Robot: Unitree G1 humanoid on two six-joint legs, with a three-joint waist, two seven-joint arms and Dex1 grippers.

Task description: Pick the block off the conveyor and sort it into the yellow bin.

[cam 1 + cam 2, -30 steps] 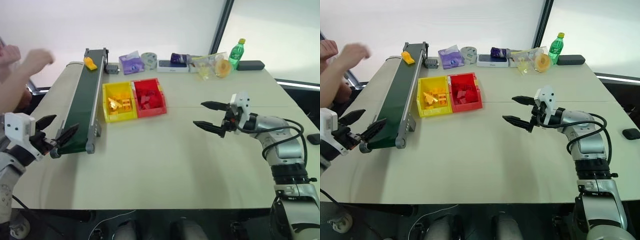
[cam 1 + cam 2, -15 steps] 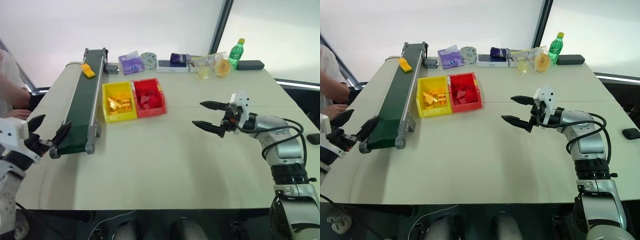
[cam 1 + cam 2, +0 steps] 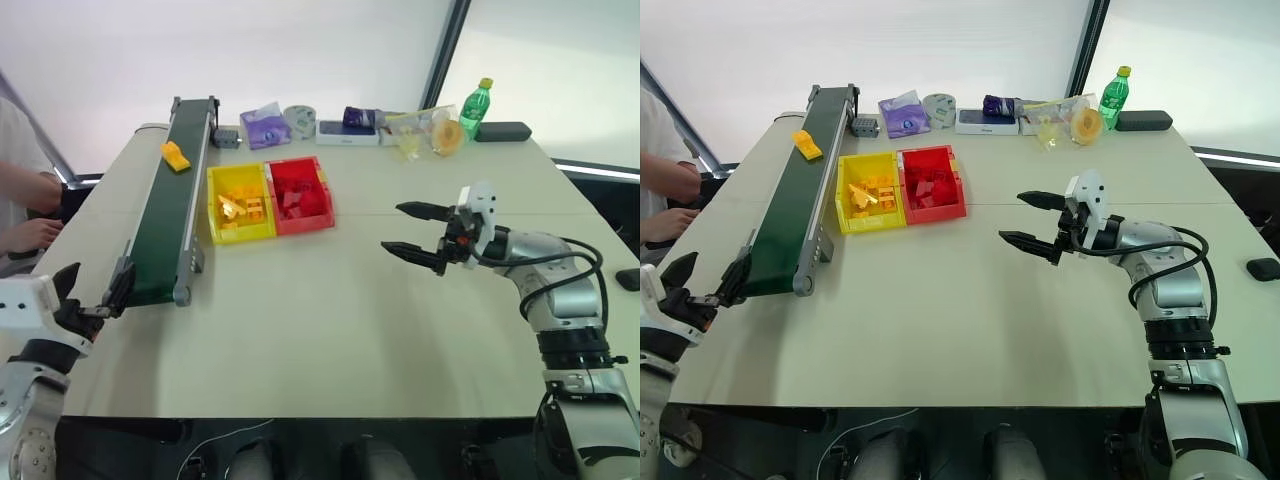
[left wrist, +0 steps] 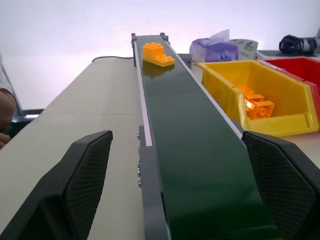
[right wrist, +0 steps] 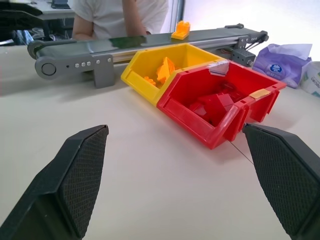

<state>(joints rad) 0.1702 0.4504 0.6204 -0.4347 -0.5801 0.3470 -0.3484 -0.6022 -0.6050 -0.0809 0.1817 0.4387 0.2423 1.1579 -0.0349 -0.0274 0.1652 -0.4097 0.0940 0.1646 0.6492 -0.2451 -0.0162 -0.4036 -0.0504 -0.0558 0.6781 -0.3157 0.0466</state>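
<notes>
Since the earlier frames the block (image 3: 175, 156) rides down the conveyor (image 3: 165, 215) from its far end, while the left gripper (image 3: 90, 299) has dropped back to the belt's near end, fingers spread wide and empty. The right gripper (image 3: 418, 232) hangs open mid-table, at about three o'clock from the yellow bin (image 3: 239, 204) (its red neighbour (image 3: 298, 194) touches it). Closing late could let the small brick run off the near roller, and a rail may block the fingers.
</notes>
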